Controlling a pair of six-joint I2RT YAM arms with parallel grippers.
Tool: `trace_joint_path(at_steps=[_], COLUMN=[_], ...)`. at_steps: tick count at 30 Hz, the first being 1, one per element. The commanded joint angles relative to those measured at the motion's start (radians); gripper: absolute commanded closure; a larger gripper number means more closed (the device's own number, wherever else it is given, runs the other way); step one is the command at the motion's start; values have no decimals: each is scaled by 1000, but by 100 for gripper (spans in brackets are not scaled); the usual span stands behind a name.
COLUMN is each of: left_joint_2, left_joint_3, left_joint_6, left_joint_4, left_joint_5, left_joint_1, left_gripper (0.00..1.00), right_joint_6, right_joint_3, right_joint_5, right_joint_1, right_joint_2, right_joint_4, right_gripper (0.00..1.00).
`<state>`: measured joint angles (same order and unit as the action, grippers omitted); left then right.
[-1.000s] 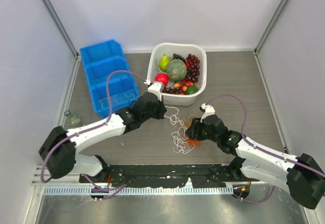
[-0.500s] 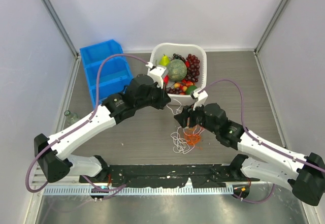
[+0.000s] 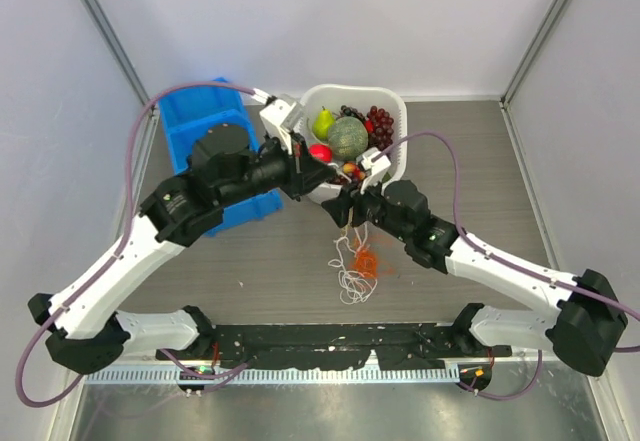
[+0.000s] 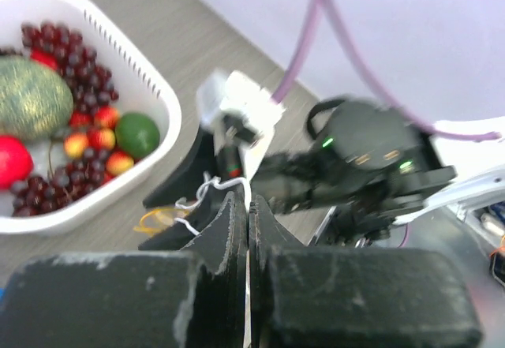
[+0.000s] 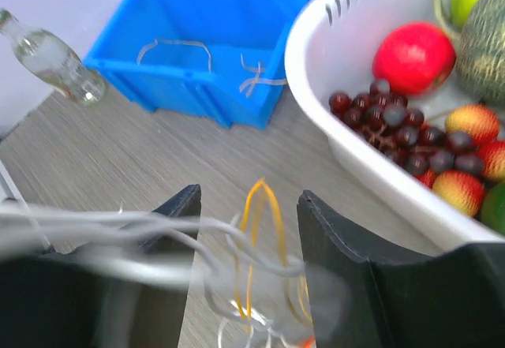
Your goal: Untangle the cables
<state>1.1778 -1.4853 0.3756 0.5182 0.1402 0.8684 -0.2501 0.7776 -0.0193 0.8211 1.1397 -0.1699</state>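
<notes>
The cables are a tangle of thin cords. In the top view white loops point(image 3: 352, 283) and an orange-red clump point(image 3: 367, 261) rest on the table, with strands rising to both grippers. My left gripper point(image 3: 328, 183) is up in front of the basket and shut on a white cable point(image 4: 215, 182), which runs into its tips point(image 4: 247, 198). My right gripper point(image 3: 345, 208) faces it closely. Its jaws point(image 5: 248, 206) stand open, and blurred white strands point(image 5: 158, 233) and a yellow-orange loop point(image 5: 262, 206) hang across the gap.
A white basket point(image 3: 397, 106) of fruit stands just behind the grippers, its wall point(image 5: 371, 170) close to the right fingers. A blue bin point(image 3: 185, 111) holding a few cords sits at the back left. A small clear bottle point(image 5: 51, 56) stands near the bin.
Both arms have risen and moved back toward the basket, pulling the white cable and part of the tangle up off the table. The grippers have come closer together.
</notes>
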Motion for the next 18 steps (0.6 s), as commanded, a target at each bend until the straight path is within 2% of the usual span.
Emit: trace_joint_path(at_steps=[1,10,12,15,17,18], left_joint_2=[-46,-46,-35,-18,-4,2], left_joint_3=[-154,-319,-348,-377,-403,-411], left_joint_6=[-35,-34,-26,-7,2,5], left_joint_4=[-29,-57,-58,-69,-61,-54], left_joint_5=[27,-13,1,16,28,29], left_joint_1=[3,3,3,3,3,4], left_gripper=[100,100,100,100,100,100], right_joint_6=[-77,-290,-322,-327,-295,-249], right_joint_3=[-119,-382,-417,-425,-391,-355], right_joint_5=[-37,-290,-338,-354,-315,-264], right_joint_1=[4,1,0,-2,-2,-3], right_joint_2=[8,-113,-142,-172,-188,-202], right_joint_4=[-147,-165,-132,-88,-16,6], right_gripper=[44,63,72,73,66,59])
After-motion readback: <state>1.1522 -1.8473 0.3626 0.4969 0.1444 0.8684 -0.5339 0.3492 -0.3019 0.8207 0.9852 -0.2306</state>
